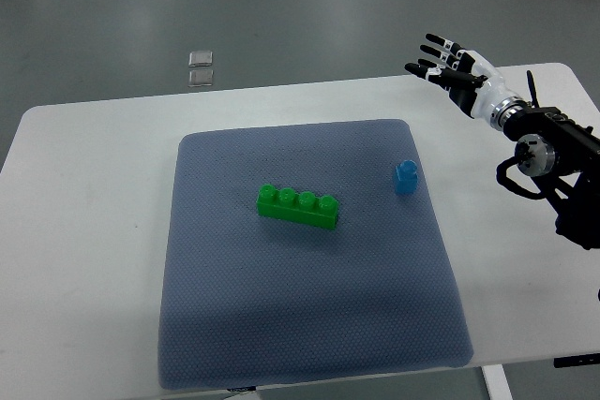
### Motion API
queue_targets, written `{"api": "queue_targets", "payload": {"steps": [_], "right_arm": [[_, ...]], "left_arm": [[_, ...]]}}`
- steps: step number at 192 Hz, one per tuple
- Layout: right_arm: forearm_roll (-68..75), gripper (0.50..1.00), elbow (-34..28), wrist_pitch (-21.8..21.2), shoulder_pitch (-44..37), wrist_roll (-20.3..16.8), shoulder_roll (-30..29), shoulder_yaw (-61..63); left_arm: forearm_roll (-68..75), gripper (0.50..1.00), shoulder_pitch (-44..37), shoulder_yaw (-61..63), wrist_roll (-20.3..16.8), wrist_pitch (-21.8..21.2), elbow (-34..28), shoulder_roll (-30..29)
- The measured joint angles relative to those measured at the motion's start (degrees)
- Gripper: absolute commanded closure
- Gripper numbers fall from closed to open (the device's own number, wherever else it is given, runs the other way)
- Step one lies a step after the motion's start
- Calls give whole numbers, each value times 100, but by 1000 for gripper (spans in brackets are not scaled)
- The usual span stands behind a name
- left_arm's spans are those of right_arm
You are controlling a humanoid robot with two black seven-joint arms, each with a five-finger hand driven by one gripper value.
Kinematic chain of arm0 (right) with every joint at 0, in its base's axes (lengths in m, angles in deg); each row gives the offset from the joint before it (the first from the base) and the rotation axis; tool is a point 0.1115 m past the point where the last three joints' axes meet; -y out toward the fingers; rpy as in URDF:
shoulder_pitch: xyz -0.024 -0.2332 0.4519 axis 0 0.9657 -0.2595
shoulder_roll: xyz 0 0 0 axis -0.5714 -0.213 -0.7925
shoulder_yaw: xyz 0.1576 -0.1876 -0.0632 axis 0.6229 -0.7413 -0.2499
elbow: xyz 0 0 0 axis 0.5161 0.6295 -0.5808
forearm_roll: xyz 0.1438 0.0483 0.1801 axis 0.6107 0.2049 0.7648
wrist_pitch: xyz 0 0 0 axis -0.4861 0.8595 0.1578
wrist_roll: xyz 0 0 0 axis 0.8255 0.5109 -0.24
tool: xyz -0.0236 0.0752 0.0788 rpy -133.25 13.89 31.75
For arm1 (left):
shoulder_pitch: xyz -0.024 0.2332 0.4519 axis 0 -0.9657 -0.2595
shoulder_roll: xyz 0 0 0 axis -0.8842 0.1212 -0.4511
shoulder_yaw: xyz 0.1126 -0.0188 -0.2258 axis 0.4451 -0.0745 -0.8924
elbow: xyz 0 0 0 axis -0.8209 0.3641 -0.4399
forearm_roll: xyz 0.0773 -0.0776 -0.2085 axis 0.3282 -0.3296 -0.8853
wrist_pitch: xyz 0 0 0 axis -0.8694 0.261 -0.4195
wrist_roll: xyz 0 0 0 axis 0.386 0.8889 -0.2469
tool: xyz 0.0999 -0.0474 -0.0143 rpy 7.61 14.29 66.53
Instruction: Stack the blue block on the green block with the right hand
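2 small clear squares (201, 67) lie on the grey floor beyond the far edge of the desk (84, 166), up and to the left of the green block. White and round-cornered, the desk carries a blue-grey mat (300, 325) that covers most of its middle.

On the mat sits the green block (297, 208), a long brick with 4 studs in 1 row, lying a little askew so its right end is nearer the robot's side than its left end. It rests across the mat's centre line, with bare mat all round it.

Right of the green block, well apart from it and slightly farther from the robot, stands the blue block (405, 177), a small piece with 1 stud, close to the mat's right edge. Nothing touches it.

Farther right and beyond the green block, the right robot hand (450, 65) hangs over the desk's far right corner, past the mat's edge. Its fingers (433, 40) are spread apart and hold nothing, their dark tips pointing up and left. The white wrist leads down to the black arm (548, 161), which enters from the picture's right edge. The right robot hand is well apart from the blue block, up and to its right.
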Motion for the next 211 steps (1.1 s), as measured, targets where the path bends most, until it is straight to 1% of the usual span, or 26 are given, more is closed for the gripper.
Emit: {"api": "queue_targets", "payload": {"steps": [111,125,146,156,189,211], "right_arm": [[-16,585,-5,-12,-37,0,30,-98],[-167,585,-7,-141,-50,0,63,-100],[-590,585,-7,-597,-128,0,155,-103],[-754,585,-10,-736,-142,0,169,-103],[-1305,585,-40,-866,-252,0,186,-102],[-2027,587,-133,-926,-329,-2,273,-223]], "left_arm": [[-2,500,-29,-13,2,-53,-58,0],[-2,500,-33,-13,2,-53,-62,0],[-2,500,-30,-7,2,-53,-69,0],[-2,500,-28,-6,2,-53,-69,0],[-2,500,-26,-10,2,-53,-69,0],[-2,500,-26,-13,2,-52,-64,0]]}}
